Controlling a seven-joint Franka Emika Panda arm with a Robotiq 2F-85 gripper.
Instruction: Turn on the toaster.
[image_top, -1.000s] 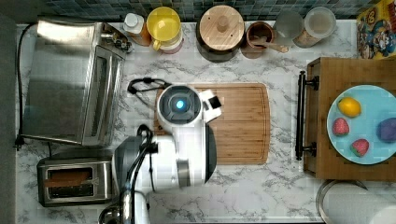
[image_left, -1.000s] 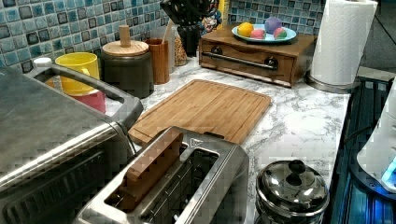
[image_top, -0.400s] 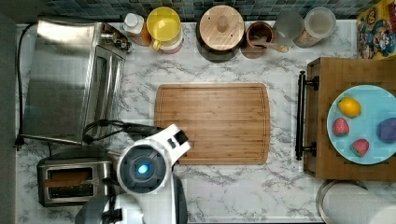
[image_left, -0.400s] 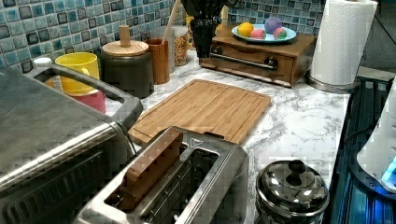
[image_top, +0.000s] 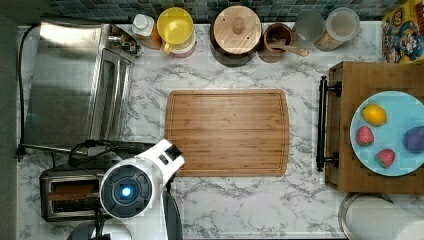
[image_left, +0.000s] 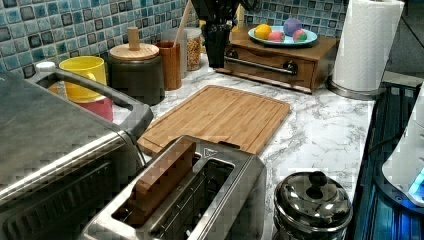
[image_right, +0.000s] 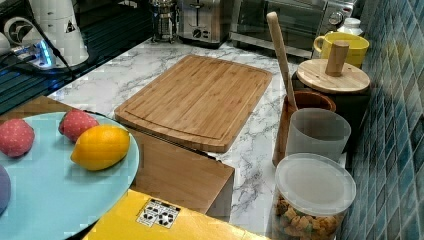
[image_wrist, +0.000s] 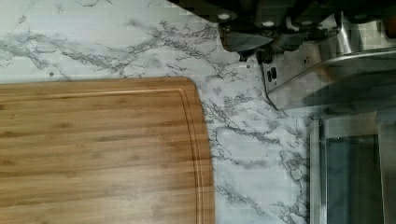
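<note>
Toaster (image_top: 70, 195) at the top view's lower left looks untouched, lever not pressed I'd guess, arm (image_top: 132, 187) overhead, jaws' state can't tell.

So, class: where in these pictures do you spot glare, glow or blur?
Top view: glare on the toaster oven; a blue light glows on the arm. Left view: the toaster looks soft up close. Right view: the plate nearest is blurred.

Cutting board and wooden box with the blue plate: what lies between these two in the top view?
Only bare marble counter lies between the cutting board and the wooden box in the top view, apart from the box's own black handle.
</note>
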